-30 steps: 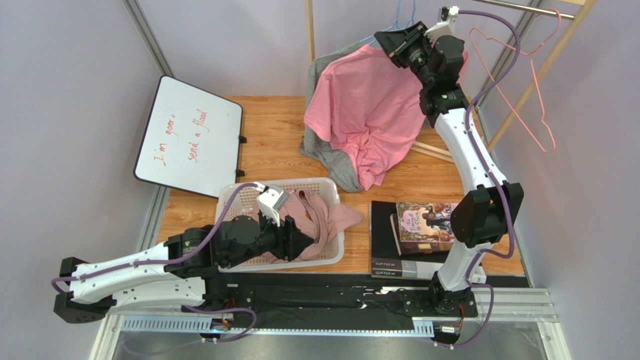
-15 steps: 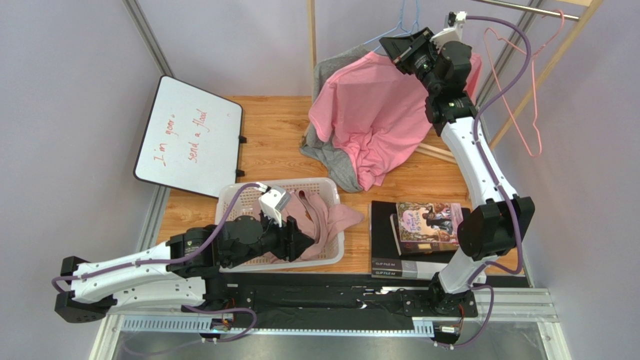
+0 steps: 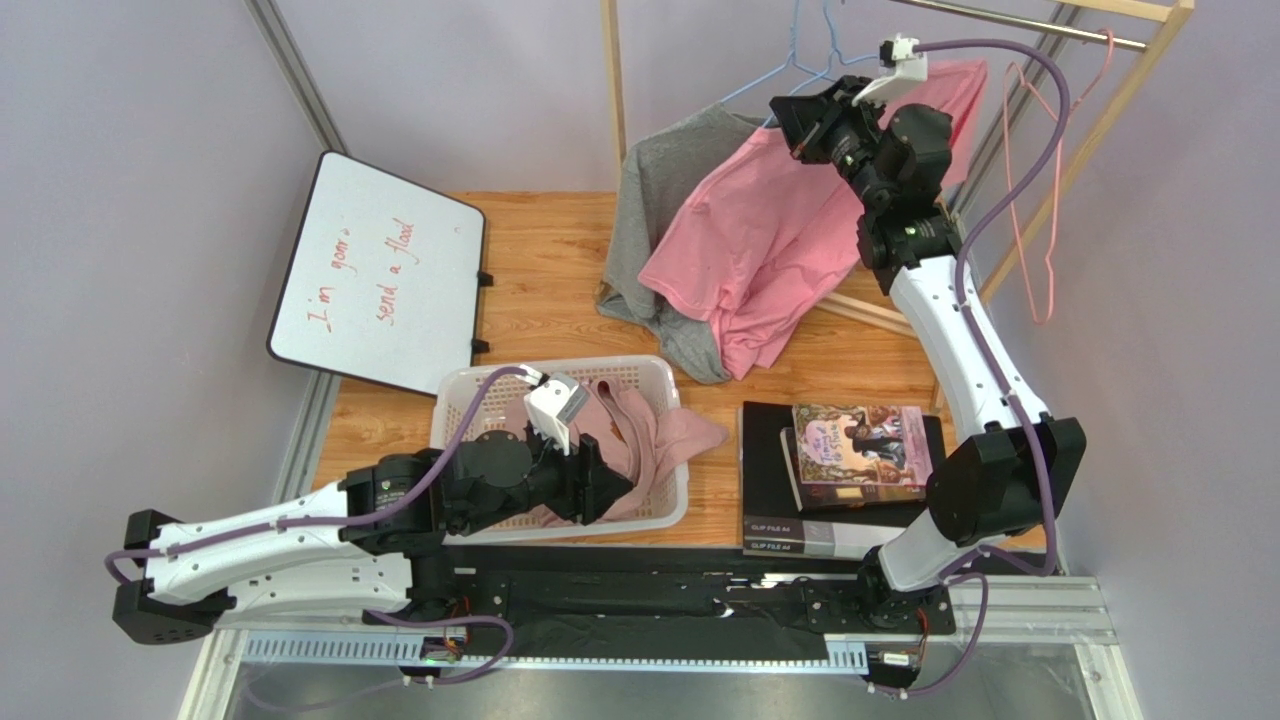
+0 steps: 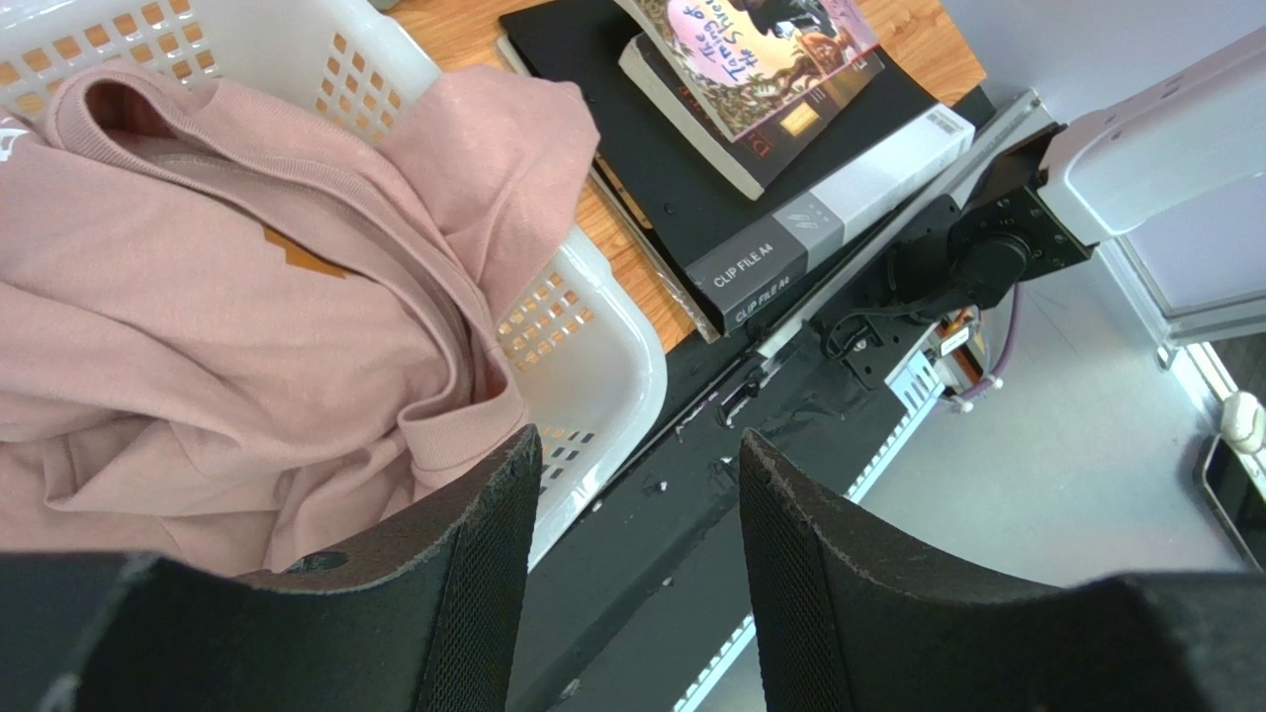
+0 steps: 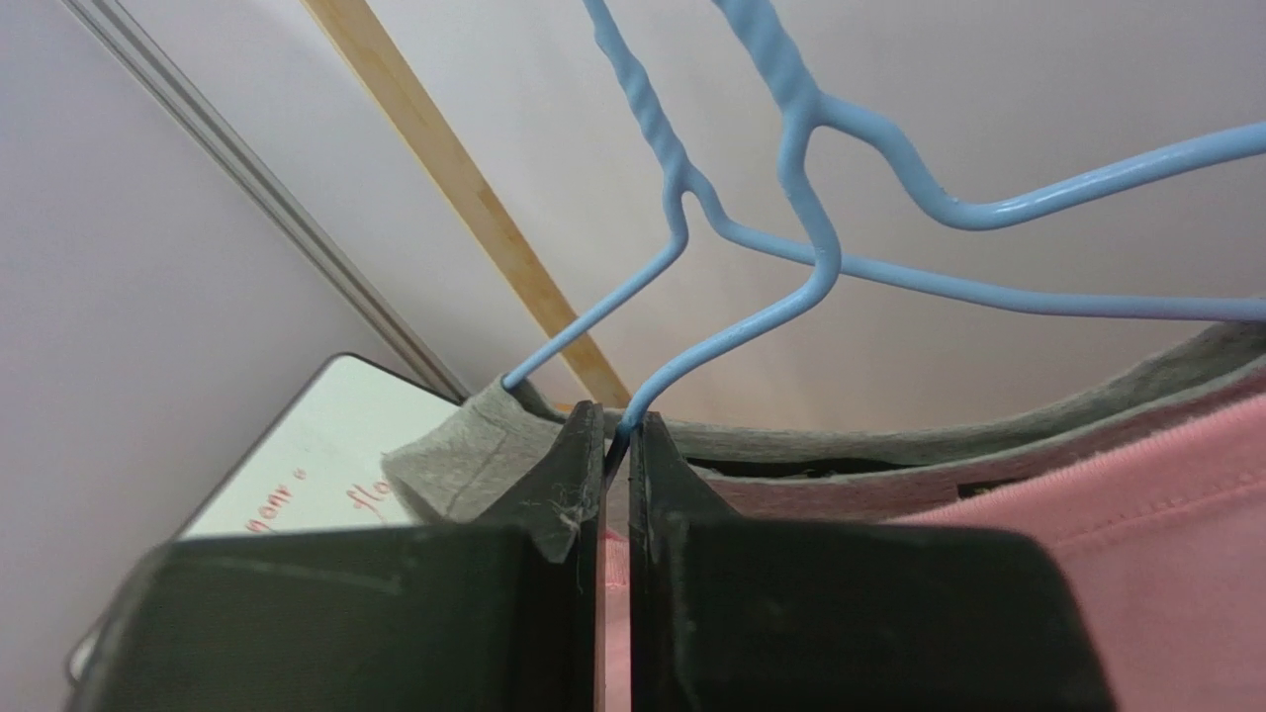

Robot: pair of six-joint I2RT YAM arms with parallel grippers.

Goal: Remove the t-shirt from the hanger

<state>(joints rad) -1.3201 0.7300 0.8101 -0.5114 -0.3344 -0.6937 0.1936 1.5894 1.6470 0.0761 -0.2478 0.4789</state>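
Note:
A pink t-shirt (image 3: pixel 766 240) hangs at the back on a blue wire hanger (image 3: pixel 796 53), in front of a grey t-shirt (image 3: pixel 661 195) on a second blue hanger. My right gripper (image 3: pixel 796 120) is high at the pink shirt's neck, shut on the hanger wire. In the right wrist view the jaws (image 5: pixel 617 430) are closed, with a blue hanger wire (image 5: pixel 773 223) running down between the tips and pink cloth (image 5: pixel 1159 475) behind. My left gripper (image 3: pixel 609 477) is open and empty, low over the basket's near right corner; in its wrist view (image 4: pixel 632 445) nothing lies between the fingers.
A white basket (image 3: pixel 466 393) holds a dusty-pink garment (image 3: pixel 646 435) that spills over its right rim. Stacked books (image 3: pixel 849 450) lie to its right. A whiteboard (image 3: pixel 376 278) leans at the left. An empty pink hanger (image 3: pixel 1037 195) hangs from the rail (image 3: pixel 1037 23) at the right.
My right gripper has moved right, pulling the pink t-shirt right and uncovering more of the grey shirt. The pink hanger swung. The left arm barely moved.

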